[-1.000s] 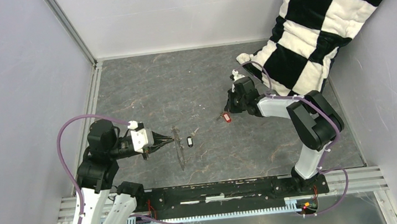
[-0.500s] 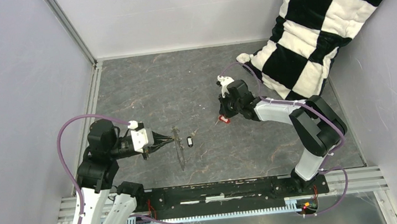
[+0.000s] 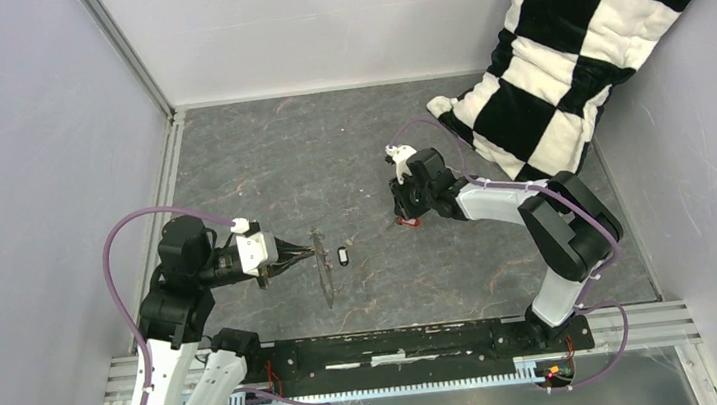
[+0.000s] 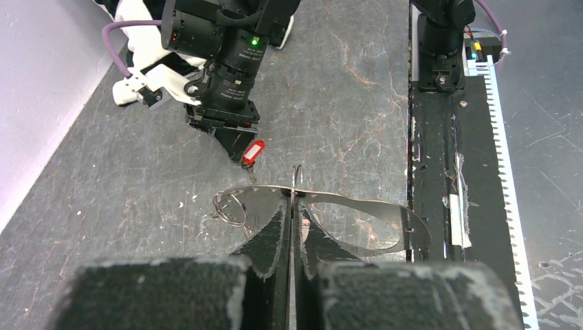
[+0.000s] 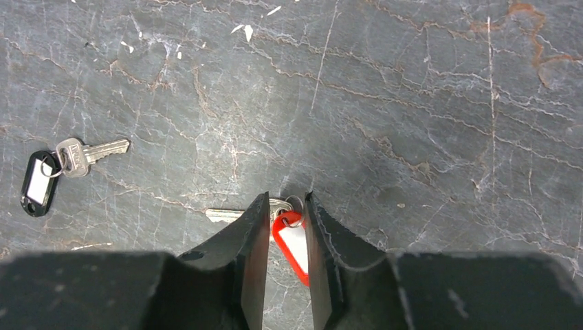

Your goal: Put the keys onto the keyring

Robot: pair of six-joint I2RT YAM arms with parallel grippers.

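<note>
risk: right gripper [image 5: 287,206] jaws sit slightly apart round red key's [image 5: 292,247] tag, can't tell if it's pinched. weak hold = key slips or stays on table [image 3: 280,160]. left gripper [image 3: 306,258] pressed shut on keyring [image 3: 322,267], thin grey hoop held edge-up; could twist. black key [image 5: 40,180], pale label, lies loose just beside ring.

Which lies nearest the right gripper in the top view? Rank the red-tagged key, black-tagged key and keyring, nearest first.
1. Red-tagged key, right at the right gripper fingertips.
2. Black-tagged key, lying off to the left.
3. Keyring, just beyond that key, in the left gripper.
</note>
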